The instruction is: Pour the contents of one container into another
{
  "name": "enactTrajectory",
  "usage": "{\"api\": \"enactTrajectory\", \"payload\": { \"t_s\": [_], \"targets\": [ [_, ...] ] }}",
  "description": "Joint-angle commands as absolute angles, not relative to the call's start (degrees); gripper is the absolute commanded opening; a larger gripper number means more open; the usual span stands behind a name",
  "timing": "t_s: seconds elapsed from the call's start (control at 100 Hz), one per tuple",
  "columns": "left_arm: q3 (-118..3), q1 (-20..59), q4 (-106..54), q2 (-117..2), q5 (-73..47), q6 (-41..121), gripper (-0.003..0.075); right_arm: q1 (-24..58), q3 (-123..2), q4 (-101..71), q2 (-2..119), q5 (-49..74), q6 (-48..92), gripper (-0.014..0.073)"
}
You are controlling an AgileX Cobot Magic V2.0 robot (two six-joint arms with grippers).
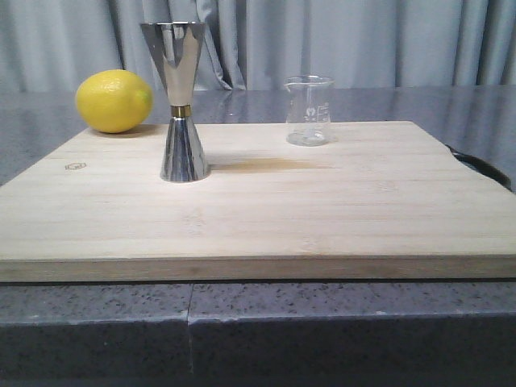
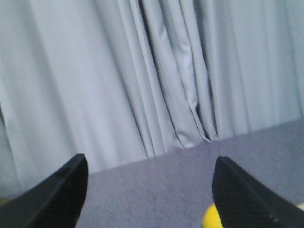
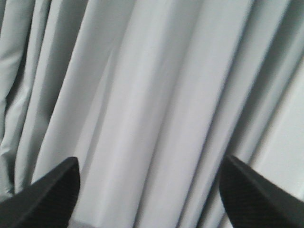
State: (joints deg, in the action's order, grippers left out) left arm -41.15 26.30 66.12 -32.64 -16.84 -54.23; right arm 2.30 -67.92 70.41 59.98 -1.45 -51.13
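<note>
1. Front view: a pale wooden cutting board (image 1: 266,201) lies on the dark speckled surface (image 1: 242,318). The steel jigger (image 1: 179,101) stands upright on the board's left half, gold band at its waist. The small clear glass beaker (image 1: 309,110) stands upright near the board's far edge, right of centre and well apart from the jigger. A yellow lemon (image 1: 114,101) sits at the board's far left corner, behind and left of the jigger. A dark curved handle (image 1: 482,166) peeks out at the board's right edge. Grey curtains (image 1: 363,40) hang behind. Neither arm shows here.

2. Left wrist view: the left gripper (image 2: 149,194) has its two black fingers (image 2: 57,197) spread wide with nothing between them, looking at curtain and grey surface. A sliver of the lemon shows beside one finger.

3. Right wrist view: the right gripper (image 3: 149,197) also has its fingers (image 3: 45,197) spread wide and empty, with only curtain folds ahead. No jigger or beaker here.
</note>
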Motion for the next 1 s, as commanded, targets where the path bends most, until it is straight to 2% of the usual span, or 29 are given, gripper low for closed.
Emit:
{"api": "enactTrajectory", "payload": {
  "t_s": [0.0,0.32,0.57,0.79,0.99],
  "targets": [
    [-46.0,26.0,68.3,-31.0,-17.4,-54.7,0.0494,1.9,-68.2,70.9,53.1,0.5,-51.2,0.054],
    [-46.3,26.0,67.2,-23.0,-17.6,-54.7,0.0494,1.9,-50.3,72.0,26.7,-3.4,-51.2,0.054],
    [-38.5,26.0,64.8,-13.8,-17.9,-54.7,0.0494,1.9,-35.3,72.1,9.3,0.4,-51.2,0.054],
    [-29.0,26.0,60.8,-5.0,-17.6,-54.7,0.0494,1.9,-24.1,72.1,0.1,6.4,-51.2,0.054],
    [-20.7,26.0,55.7,0.2,-17.6,-54.7,0.0494,1.9,-16.4,72.1,-1.3,7.5,-51.2,0.054]
  ]
}}
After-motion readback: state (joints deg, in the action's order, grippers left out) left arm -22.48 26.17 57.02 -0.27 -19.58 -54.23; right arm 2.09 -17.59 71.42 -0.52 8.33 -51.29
